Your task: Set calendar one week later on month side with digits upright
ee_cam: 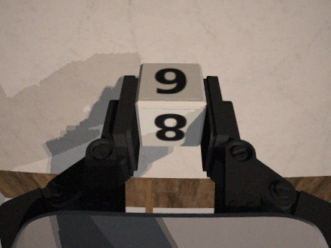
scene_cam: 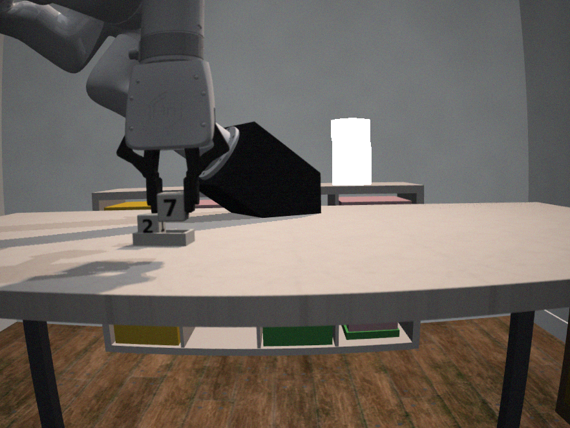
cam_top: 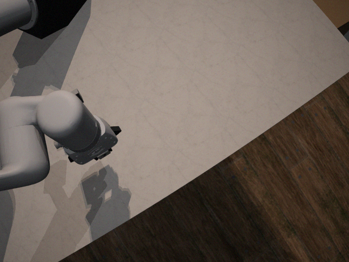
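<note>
Table (scene_cam: 349,248) carries the small grey tray (scene_cam: 183,238) near its left end in the exterior view, and the tray looks to lie flat. Inside it, on the left, stands one cube (scene_cam: 146,225) showing an upright 2 toward that camera. The slot to its right is not yet filled.

Gripper (scene_cam: 172,198) hangs in front of the tray, nearer the exterior camera, with its jaws clamped on the second cube (scene_cam: 172,207), whose outward face reads an upright 7; the wrist view shows 9 and 8 on two other faces of it (ee_cam: 171,101). The held cube seems well above the table, though its lower edge is hard to read from here.

So, by my reading, the digits are chosen. What remains is bringing the cube over the open slot, lowering it flat beside the 2, letting go, and backing away without nudging the tray.
</note>
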Robot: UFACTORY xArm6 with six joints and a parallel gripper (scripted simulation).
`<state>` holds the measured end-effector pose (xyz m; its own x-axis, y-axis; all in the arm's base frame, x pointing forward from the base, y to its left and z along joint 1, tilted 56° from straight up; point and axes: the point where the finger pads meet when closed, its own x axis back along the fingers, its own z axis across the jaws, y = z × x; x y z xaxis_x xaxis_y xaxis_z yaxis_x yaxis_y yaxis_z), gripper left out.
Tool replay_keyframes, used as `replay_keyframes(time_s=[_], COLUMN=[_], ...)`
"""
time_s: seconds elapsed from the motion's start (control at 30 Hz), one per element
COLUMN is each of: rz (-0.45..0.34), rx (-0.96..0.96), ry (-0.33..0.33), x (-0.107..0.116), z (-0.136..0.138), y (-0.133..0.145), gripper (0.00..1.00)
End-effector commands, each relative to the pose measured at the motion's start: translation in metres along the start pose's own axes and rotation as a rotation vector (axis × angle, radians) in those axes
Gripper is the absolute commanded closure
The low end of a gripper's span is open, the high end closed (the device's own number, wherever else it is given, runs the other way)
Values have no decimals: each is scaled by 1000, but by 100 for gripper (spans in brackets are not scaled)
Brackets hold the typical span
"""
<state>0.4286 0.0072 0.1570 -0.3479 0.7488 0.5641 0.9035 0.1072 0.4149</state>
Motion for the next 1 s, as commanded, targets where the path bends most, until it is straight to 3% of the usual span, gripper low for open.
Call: replay_keyframes(time_s=[0.0, 0.27, 0.97], rz=[-3, -3, -3], rx=[-1, -1, -1], ry=[1, 1, 1], x=[-18, -37, -38], z=[1, 0, 0], y=[2, 2, 2], gripper=[71, 71, 71])
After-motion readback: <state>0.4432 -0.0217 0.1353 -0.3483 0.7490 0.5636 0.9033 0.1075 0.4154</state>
